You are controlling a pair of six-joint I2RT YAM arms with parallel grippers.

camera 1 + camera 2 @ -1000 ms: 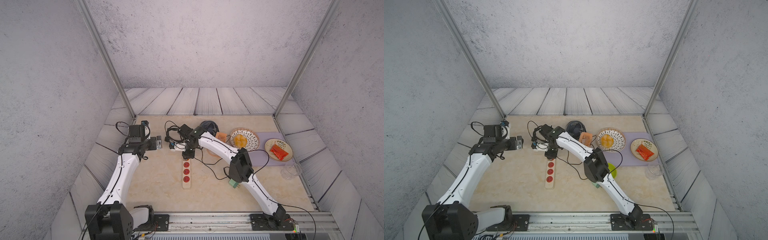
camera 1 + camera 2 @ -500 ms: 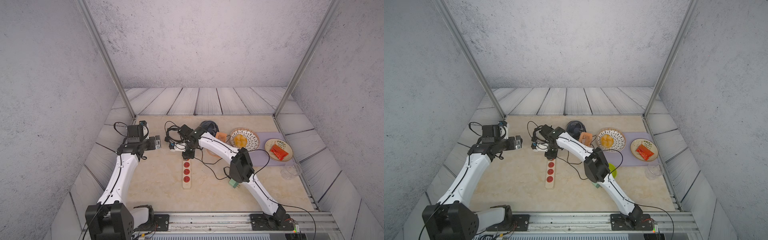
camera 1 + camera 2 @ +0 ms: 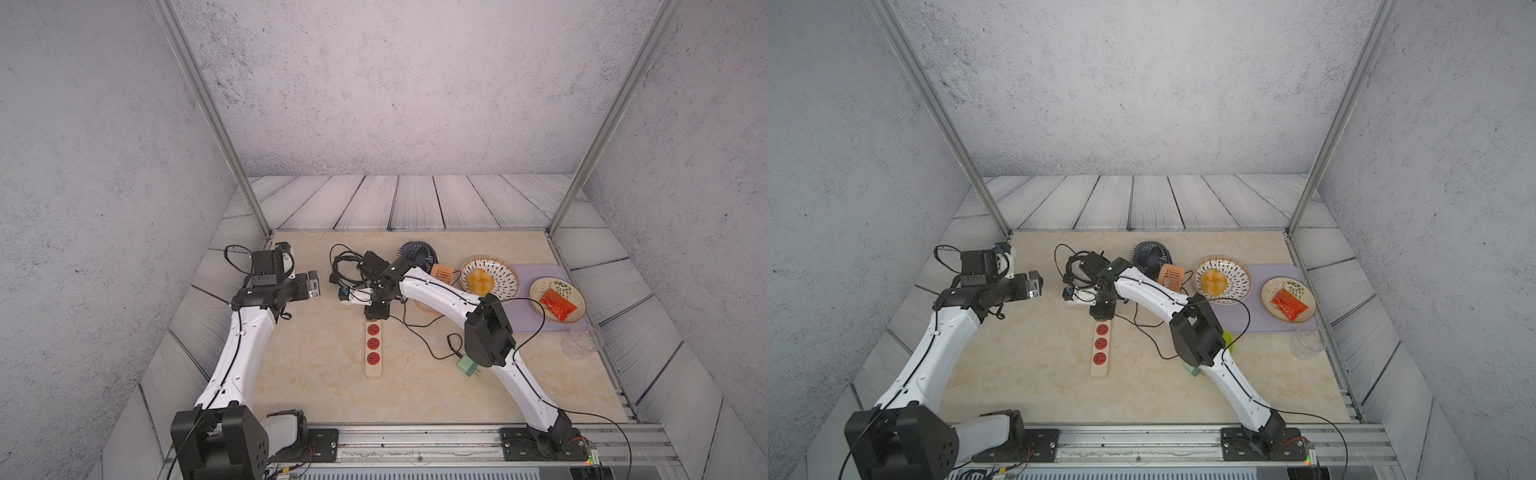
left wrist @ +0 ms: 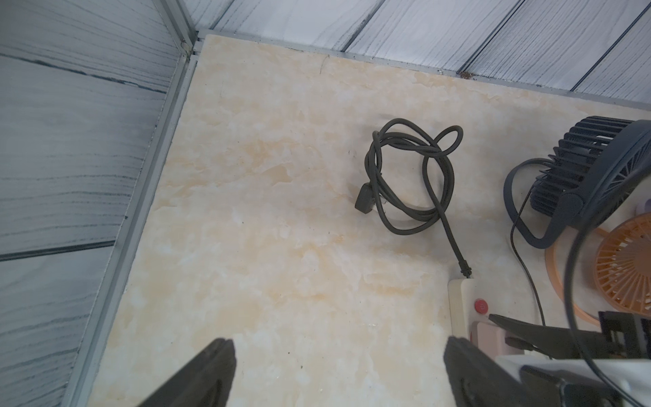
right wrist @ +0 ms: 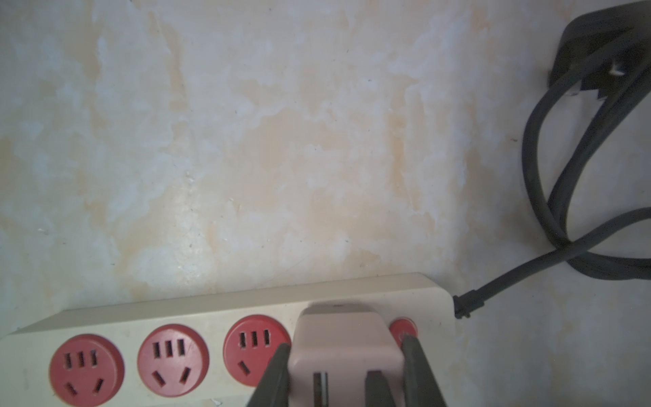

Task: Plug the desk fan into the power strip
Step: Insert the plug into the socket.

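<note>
In both top views the power strip [image 3: 373, 351] [image 3: 1100, 353] lies near the middle of the table [image 3: 316, 374], its long axis running 12 to 6 o'clock. The right gripper [image 3: 376, 311] stands over its 12 o'clock end and the left gripper [image 3: 312, 284] hangs at 9 o'clock of that end, apart from it. The dark desk fan [image 3: 417, 254] stands at 1 o'clock. In the left wrist view the left gripper [image 4: 338, 370] is spread wide over bare table, and the strip's black cord [image 4: 412, 183] coils beyond its red button [image 4: 481, 306]. In the right wrist view the right gripper [image 5: 347, 356] is narrowed onto a pale pink adapter plug [image 5: 343, 338], which stands on the strip between the button and three bare red sockets [image 5: 169, 359].
</note>
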